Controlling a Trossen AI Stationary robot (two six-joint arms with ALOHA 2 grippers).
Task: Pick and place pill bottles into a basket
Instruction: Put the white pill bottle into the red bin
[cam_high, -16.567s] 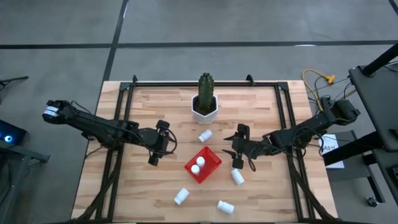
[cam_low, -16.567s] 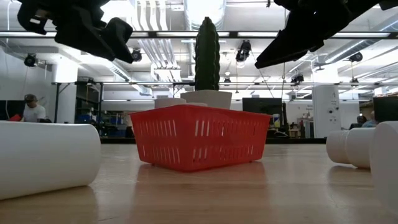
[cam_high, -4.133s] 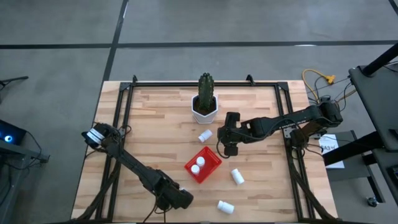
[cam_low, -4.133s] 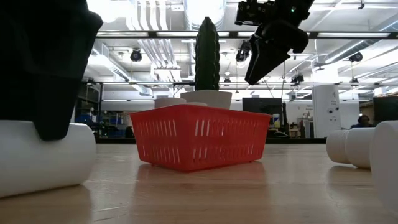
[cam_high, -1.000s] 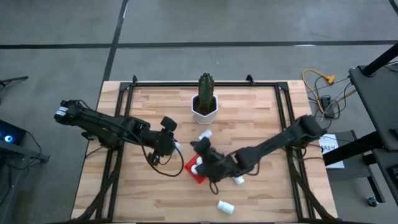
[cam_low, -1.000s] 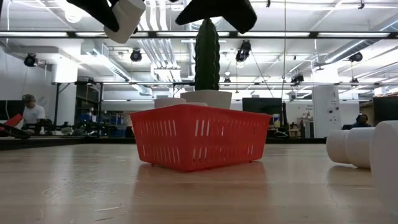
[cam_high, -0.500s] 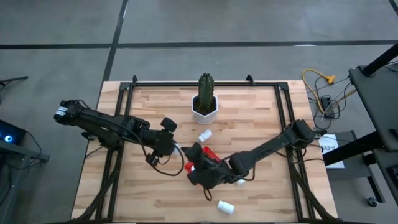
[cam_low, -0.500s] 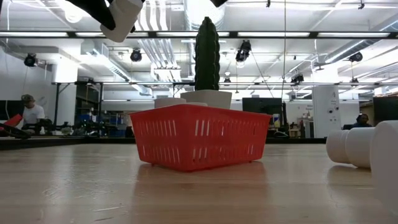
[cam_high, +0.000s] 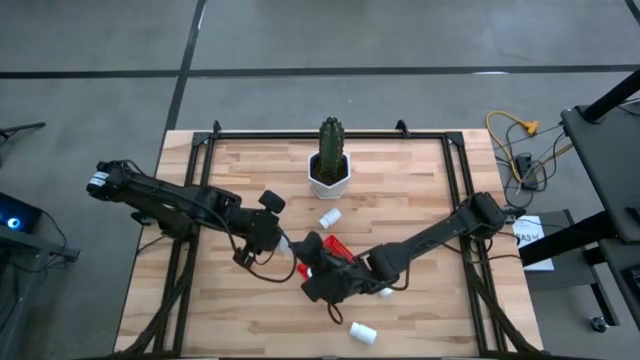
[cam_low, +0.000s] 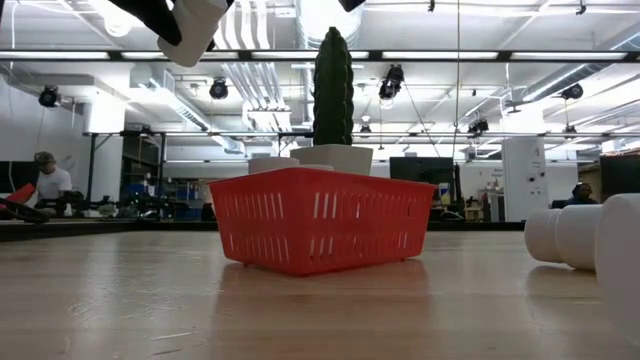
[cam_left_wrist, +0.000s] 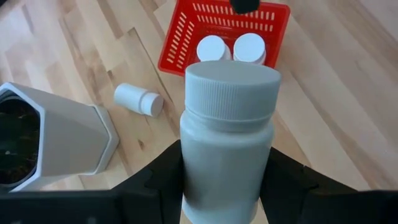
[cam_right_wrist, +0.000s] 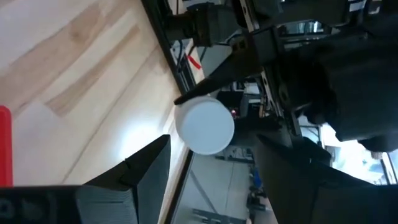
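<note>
My left gripper (cam_high: 283, 243) hovers just left of the red basket (cam_left_wrist: 224, 31), shut on a white pill bottle (cam_left_wrist: 229, 130). That bottle also shows at the top left of the low view (cam_low: 195, 28). Two bottles (cam_left_wrist: 213, 48) stand in the basket. My right gripper (cam_high: 308, 252) reaches over the basket from the right and hides most of it from above. It is open with nothing between its fingers (cam_right_wrist: 143, 171) and faces the held bottle's cap (cam_right_wrist: 204, 126). Loose bottles lie on their sides on the table (cam_high: 329, 216), (cam_high: 362, 332). My left gripper pinches the bottle's body (cam_left_wrist: 186, 180) between its two fingers, low on the body at the end away from the cap. The fingers slant down toward the basket and lie along the bottle. Its cap (cam_left_wrist: 232, 81) points away from the gripper. The bottle is lifted clear of the table.
A white hexagonal pot with a cactus (cam_high: 328, 178) stands behind the basket near the far edge. Another loose bottle (cam_high: 384, 291) lies partly under the right arm. Black frame rails (cam_high: 190, 200) run along the table's left and right sides.
My right gripper has risen, leaving the top of the low view, and has shifted well over the basket toward the left gripper. My left gripper has closed on the bottle and lifted it.
</note>
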